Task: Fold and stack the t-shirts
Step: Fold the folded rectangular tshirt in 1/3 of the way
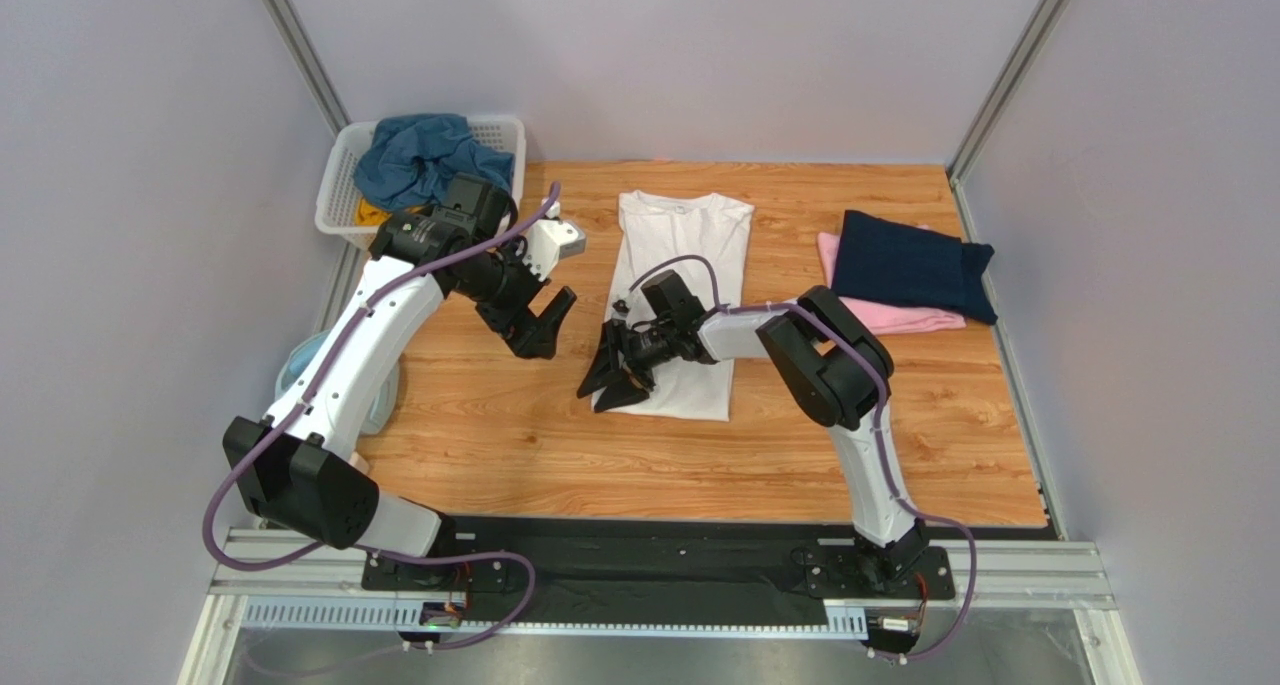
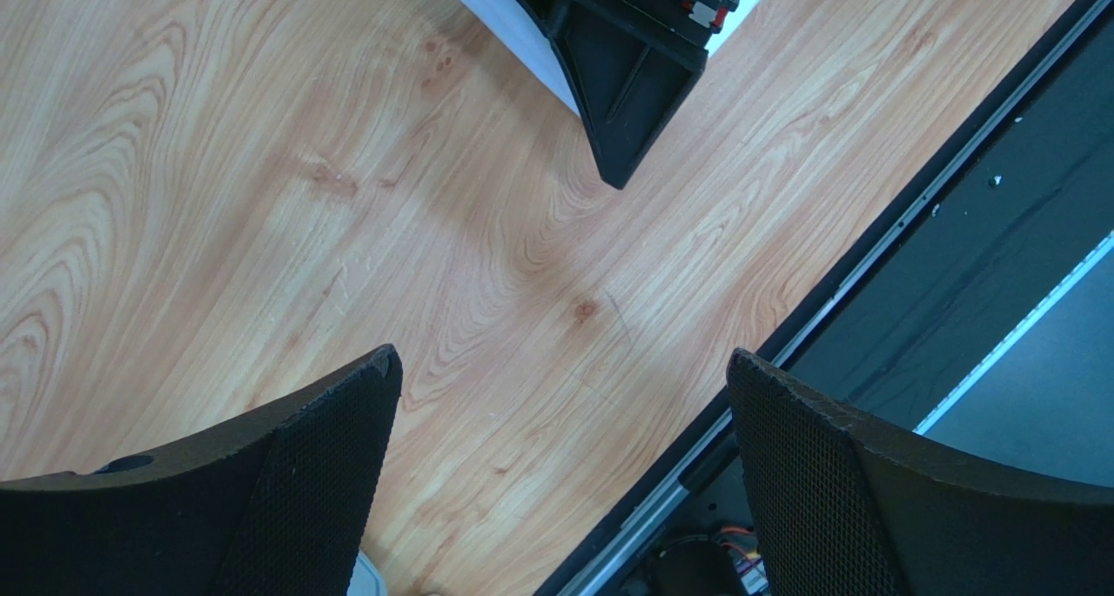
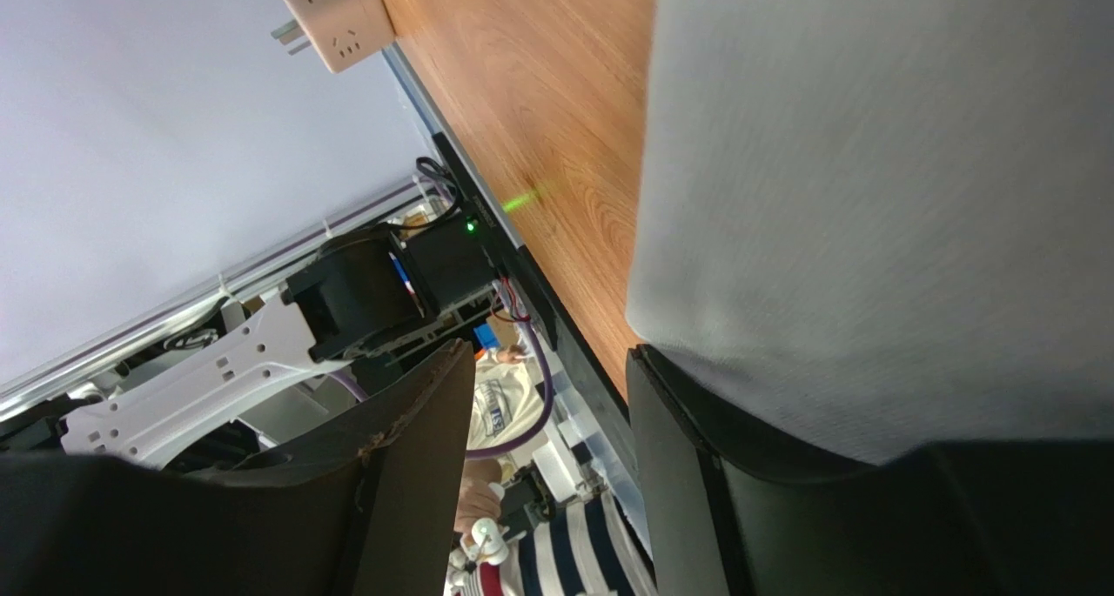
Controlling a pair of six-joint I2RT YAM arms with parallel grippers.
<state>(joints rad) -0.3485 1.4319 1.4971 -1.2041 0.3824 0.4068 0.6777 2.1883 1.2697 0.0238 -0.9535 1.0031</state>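
Claws | left claw (image 1: 550, 328) wide over table (image 1: 496, 415); right claw (image 1: 595, 400) part-open, touching white t-shirt (image 1: 684, 250) edge

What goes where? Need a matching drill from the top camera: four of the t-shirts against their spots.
Column 1
1. white t-shirt
2. navy t-shirt
3. pink t-shirt
4. teal-blue t-shirt

Column 2
A. crumpled in the white basket, far left corner
B. folded, lying on top of another shirt, far right
C. laid flat in the middle of the wooden table
D. folded, bottom of the pile, far right

Pairs: 1-C, 2-B, 3-D, 4-A
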